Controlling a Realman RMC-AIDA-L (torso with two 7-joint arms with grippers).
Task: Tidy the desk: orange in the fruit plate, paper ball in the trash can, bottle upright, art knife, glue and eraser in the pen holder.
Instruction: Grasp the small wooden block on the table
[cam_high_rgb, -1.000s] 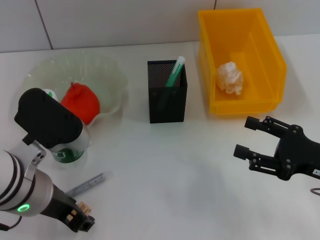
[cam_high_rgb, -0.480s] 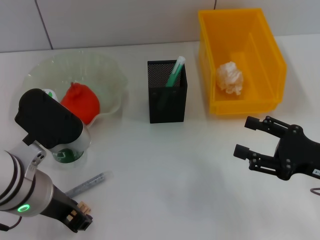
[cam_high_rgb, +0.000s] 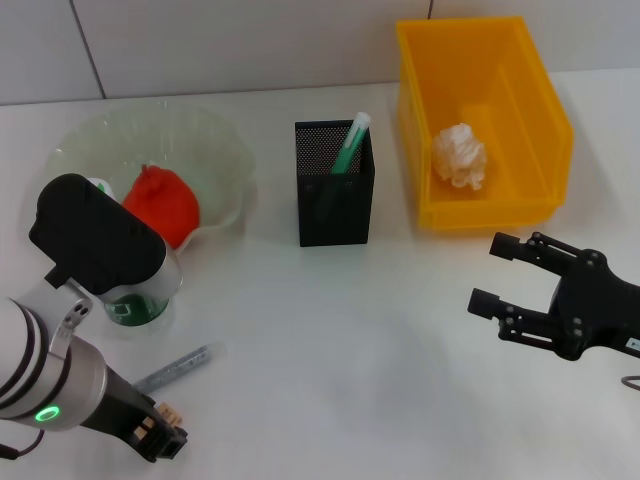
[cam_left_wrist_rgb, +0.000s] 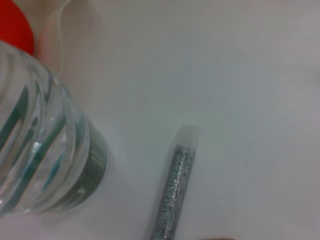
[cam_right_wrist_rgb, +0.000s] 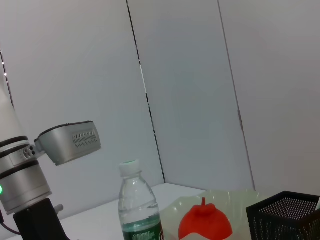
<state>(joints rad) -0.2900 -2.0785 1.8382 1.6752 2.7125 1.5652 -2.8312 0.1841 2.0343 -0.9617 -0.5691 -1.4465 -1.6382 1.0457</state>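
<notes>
One bottle (cam_high_rgb: 135, 300) upright near the bench's left edge beside the fruit plate (cam_high_rgb: 215, 150) holding the orange (cam_high_rgb: 165, 205), left gripper (cam_high_rgb: 95, 245) low in front of it, jaw state indiscernible; right gripper (cam_high_rgb: 495, 275) near the right edge, jaws apart, empty.

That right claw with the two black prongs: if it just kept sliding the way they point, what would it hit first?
Probably nothing soon. The right claw, open, points across bare table toward the robot's left. Farther along that line stands the bottle near the left arm, though its height above the table is hard to judge.
</notes>
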